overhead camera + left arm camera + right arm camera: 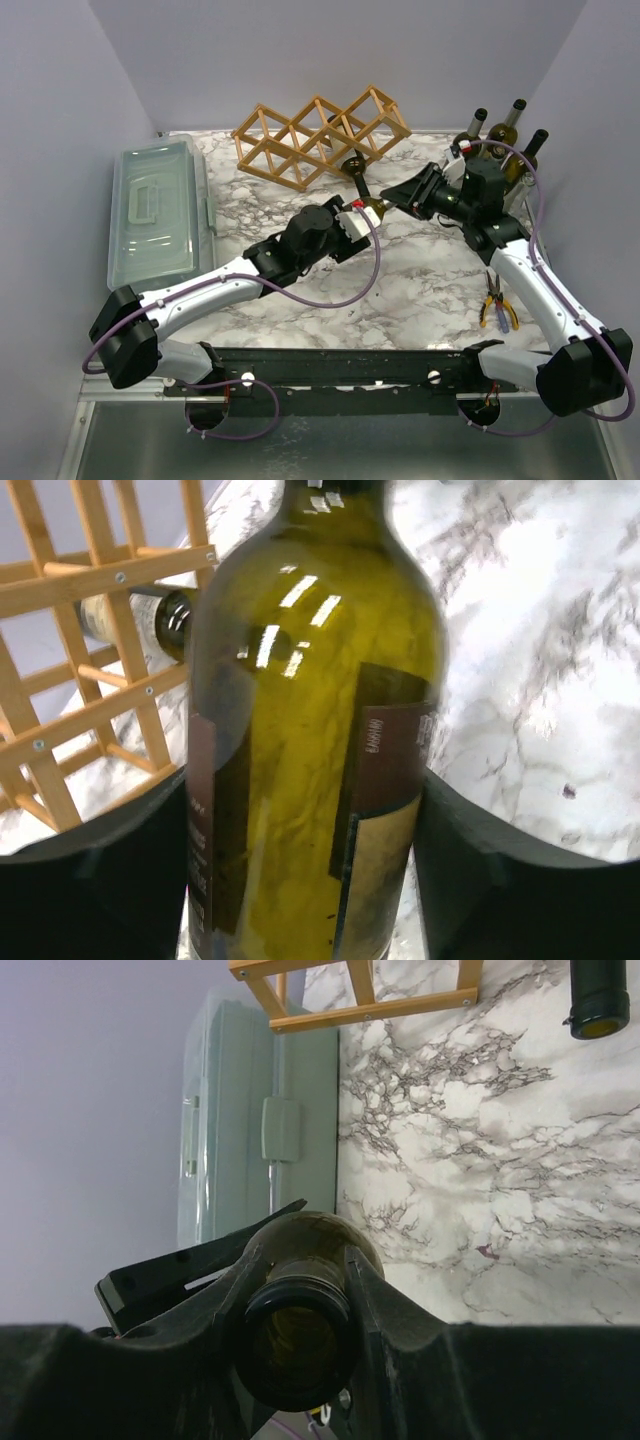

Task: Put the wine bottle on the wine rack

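Observation:
The wine bottle (374,207), green glass with a brown and cream label, is held level above the marble table between both arms. My left gripper (360,214) is shut on its body; in the left wrist view the bottle (300,680) fills the gap between the dark fingers (470,860). My right gripper (402,194) is shut on its neck; the open mouth (295,1335) faces that camera. The wooden wine rack (320,135) stands at the back, just beyond the bottle. A second bottle (352,166) lies in a rack cell, neck pointing out.
A grey-green lidded box (158,210) lies at the left, also in the right wrist view (240,1110). Three upright bottles (508,122) stand at the back right behind my right arm. Yellow-handled pliers (495,305) lie near the right edge.

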